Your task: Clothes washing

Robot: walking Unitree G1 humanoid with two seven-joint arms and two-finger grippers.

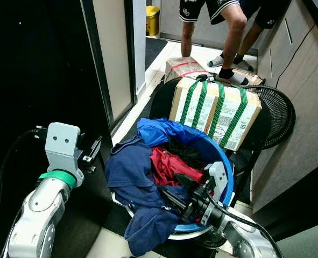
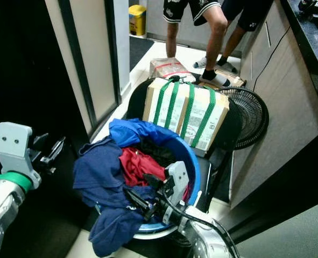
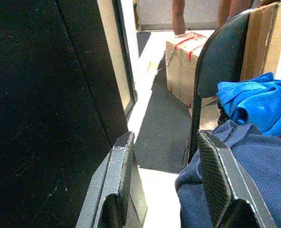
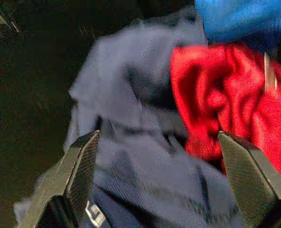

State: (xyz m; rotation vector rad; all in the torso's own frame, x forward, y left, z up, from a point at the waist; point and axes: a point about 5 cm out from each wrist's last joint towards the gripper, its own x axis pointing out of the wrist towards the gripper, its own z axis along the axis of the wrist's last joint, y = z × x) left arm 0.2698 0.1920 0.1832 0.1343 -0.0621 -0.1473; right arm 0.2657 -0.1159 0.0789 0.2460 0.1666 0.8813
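A blue laundry basin [image 1: 225, 164] sits on a black chair and holds a navy garment [image 1: 132, 172], a red garment [image 1: 167, 164], a bright blue one [image 1: 161, 130] and something dark. The navy cloth spills over the basin's near rim. My right gripper [image 1: 176, 189] reaches over the near rim with its fingers open, just above the navy and red cloth [image 4: 211, 95]. My left gripper [image 1: 94, 149] is held open to the left of the basin, beside the navy garment [image 3: 235, 171], holding nothing.
A cardboard box with green straps [image 1: 215, 112] stands on the chair behind the basin. A smaller taped box [image 1: 183, 67], a floor fan [image 1: 277, 113] and a person's legs [image 1: 231, 37] lie beyond. A dark door panel [image 1: 40, 80] is on the left, cabinets [image 1: 298, 107] on the right.
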